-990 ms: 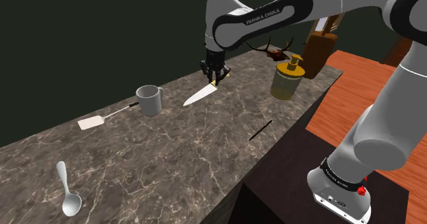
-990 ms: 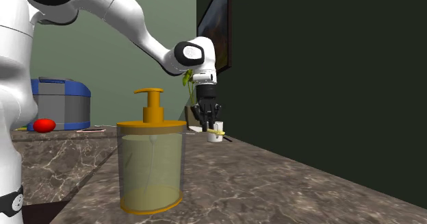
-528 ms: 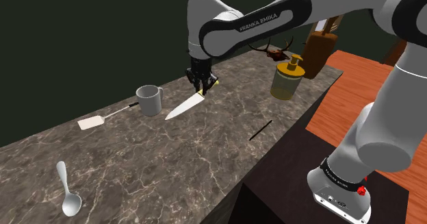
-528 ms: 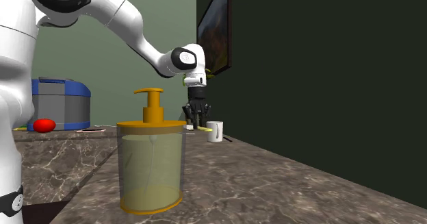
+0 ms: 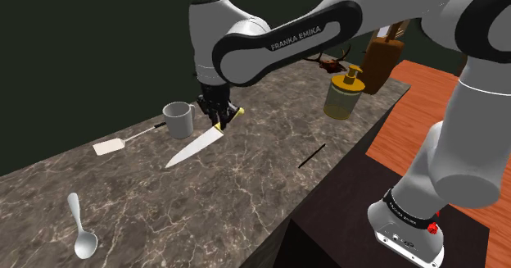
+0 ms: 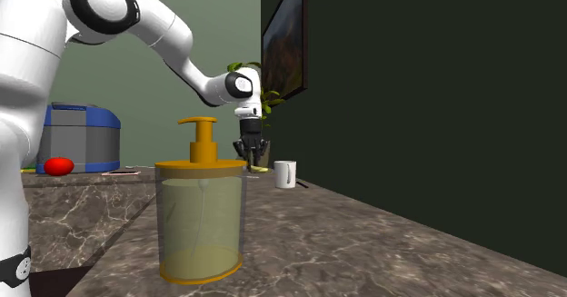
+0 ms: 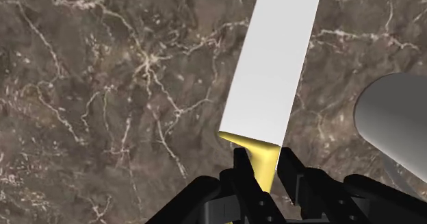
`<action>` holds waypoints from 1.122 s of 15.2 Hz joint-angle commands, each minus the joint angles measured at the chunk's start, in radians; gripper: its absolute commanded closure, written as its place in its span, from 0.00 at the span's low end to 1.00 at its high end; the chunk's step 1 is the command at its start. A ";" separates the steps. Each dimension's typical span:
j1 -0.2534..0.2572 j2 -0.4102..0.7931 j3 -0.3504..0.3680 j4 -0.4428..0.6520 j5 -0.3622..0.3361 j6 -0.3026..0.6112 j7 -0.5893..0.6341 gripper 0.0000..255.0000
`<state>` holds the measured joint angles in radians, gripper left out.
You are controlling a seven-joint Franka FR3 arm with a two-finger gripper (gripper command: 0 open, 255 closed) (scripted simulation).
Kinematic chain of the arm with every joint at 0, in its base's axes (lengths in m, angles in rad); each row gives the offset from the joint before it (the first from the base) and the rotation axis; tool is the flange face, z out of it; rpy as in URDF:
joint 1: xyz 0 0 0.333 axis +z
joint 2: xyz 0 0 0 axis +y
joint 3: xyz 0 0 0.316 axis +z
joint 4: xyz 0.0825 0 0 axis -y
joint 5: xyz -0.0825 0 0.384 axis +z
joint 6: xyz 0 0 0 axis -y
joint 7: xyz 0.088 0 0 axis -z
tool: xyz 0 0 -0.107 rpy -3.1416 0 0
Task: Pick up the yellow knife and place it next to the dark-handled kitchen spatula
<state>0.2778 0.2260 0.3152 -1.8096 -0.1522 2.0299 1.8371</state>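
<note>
Dark marble worktop (image 5: 246,193), centre frame: jaws pinch yellow knife (image 5: 196,145) by handle, blade slanting down beside grey mug (image 5: 178,120). Pickup done; placement beside spatula (image 5: 124,140), frame left, not yet made.

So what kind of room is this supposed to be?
Probably a home kitchen: a dark marbled counter carries a grey mug, a spoon and a spatula, and the gripper holds a yellow-handled knife.
</note>
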 commanded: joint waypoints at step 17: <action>0.360 0.428 0.059 0.637 -0.144 -0.262 0.353 1.00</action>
<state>0.6077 0.6132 0.3761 -1.2402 -0.2857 1.7974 2.1740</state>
